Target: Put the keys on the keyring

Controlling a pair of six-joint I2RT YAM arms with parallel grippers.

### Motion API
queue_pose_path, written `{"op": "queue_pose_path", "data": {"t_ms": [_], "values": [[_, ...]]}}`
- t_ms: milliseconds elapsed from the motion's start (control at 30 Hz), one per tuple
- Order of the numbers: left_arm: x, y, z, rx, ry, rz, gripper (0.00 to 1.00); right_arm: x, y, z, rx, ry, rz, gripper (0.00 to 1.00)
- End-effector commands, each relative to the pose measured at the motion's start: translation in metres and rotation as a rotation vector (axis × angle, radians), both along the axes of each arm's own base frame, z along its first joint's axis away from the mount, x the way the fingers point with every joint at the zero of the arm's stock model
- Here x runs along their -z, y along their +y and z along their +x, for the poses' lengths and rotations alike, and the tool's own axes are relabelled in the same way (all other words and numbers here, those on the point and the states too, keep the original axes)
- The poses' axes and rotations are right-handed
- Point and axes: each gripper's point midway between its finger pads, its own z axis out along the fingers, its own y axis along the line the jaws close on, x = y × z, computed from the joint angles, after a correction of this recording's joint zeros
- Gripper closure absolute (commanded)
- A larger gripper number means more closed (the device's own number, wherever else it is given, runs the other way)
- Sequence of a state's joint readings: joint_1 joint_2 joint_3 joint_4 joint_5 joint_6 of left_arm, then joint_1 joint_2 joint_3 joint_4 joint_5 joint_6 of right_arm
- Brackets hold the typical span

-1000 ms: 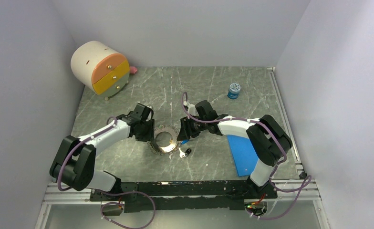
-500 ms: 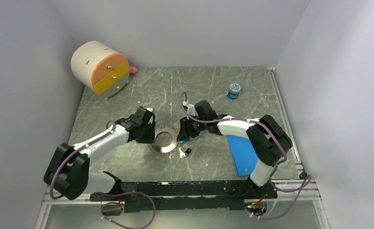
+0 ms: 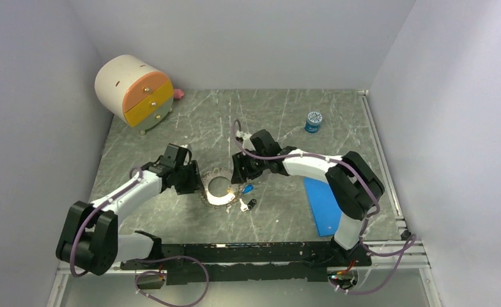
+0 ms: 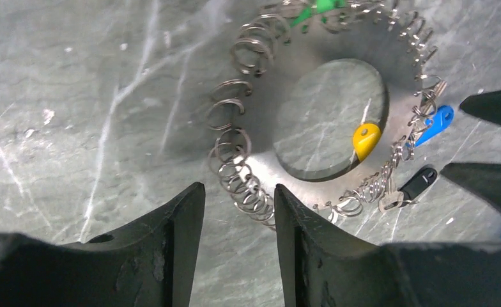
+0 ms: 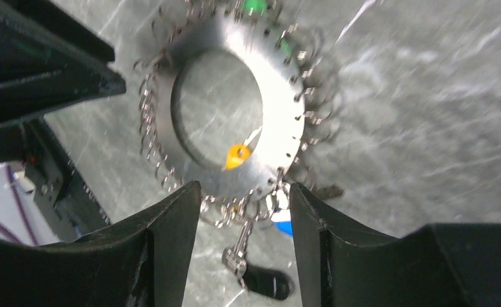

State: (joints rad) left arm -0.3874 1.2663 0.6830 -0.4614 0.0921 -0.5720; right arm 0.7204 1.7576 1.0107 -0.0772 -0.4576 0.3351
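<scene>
Both arms have shifted only a little in the last second. Our right gripper (image 3: 238, 177) has moved only slightly at the keyring's (image 3: 220, 187) far-right edge. Our left gripper (image 3: 195, 182) has stayed almost in place at the ring's left edge.

The keyring lies flat on the table (image 3: 280, 121), a bright hoop fringed all round with small wire loops. Our left gripper (image 4: 239, 192) stands about half open with nothing clamped. Its fingertips straddle the loops on the near-left rim of the keyring (image 4: 280, 70); we cannot tell whether they touch. Our right gripper (image 5: 245, 192) is likewise parted and holds nothing, with the loops of the opposite rim between its fingers.

The yellow key (image 4: 366, 137) rests on the keyring's inner edge. The green key (image 4: 324, 5) sits among the loops on the side opposite the black key. The blue key (image 4: 436, 121) and black key (image 4: 419, 182) lie just outside the rim, on the side of the right gripper, and the black one meets the loops through a small clasp.

Well beyond the keyring stand a round drawer box (image 3: 133, 89) and a small blue jar (image 3: 313, 121).
</scene>
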Motion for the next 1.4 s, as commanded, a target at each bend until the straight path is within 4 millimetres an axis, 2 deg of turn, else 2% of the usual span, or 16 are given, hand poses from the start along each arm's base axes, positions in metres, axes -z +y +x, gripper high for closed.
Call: {"op": "queue_pose_path", "data": {"t_ms": [0,100,233,600,867,1033,1167,1367], "values": [[-0.011,-0.005,-0.004,-0.085,0.04,-0.172,0.5,-0.009,0.002,0.04,0.056,-0.102,-0.059,0.42],[-0.01,-0.006,-0.005,-0.115,0.05,-0.224,0.49,-0.002,0.008,0.055,0.052,-0.084,-0.062,0.41],[-0.005,-0.005,-0.005,-0.144,0.056,-0.277,0.49,0.006,0.018,0.058,0.014,-0.048,-0.049,0.42],[0.009,-0.008,-0.003,-0.134,0.073,-0.315,0.52,0.016,0.014,0.038,-0.013,0.006,-0.03,0.46],[0.0,-0.005,0.009,-0.105,0.027,-0.275,0.54,0.02,0.006,0.021,-0.025,0.036,-0.026,0.51],[-0.016,0.015,0.017,-0.131,-0.043,-0.164,0.54,0.014,-0.004,0.014,-0.015,0.013,-0.029,0.52],[-0.033,0.028,0.019,-0.142,-0.112,-0.103,0.54,-0.001,-0.008,0.019,-0.006,-0.062,-0.029,0.5],[-0.052,0.04,0.02,-0.132,-0.263,-0.068,0.52,-0.028,0.005,0.028,-0.056,-0.166,0.007,0.48]]}}
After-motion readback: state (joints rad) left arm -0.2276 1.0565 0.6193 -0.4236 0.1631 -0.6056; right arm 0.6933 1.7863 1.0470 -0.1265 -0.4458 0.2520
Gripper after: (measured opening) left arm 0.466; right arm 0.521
